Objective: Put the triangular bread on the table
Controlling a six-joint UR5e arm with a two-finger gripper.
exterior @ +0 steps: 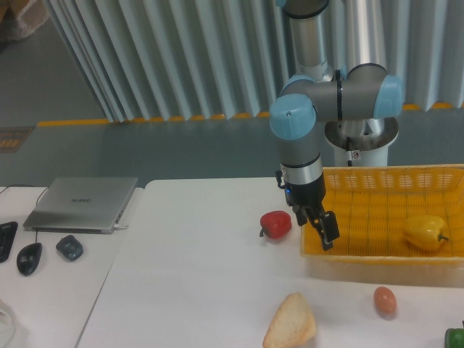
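My gripper point(317, 226) has the red pepper point(276, 224) close at 9 o'clock, the yellow basket point(377, 257) at 3, and bare table point(188, 275) toward 7.

Single fixed cam, elevated, mid-range, facing the arm base across the counter point(196, 261). Corrugated wall at 12 o'clock. Counter's near edge is cropped at 6.

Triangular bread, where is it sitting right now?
The triangular bread lies on the white table at the bottom edge of the camera view, left of the egg and in front of the yellow basket.
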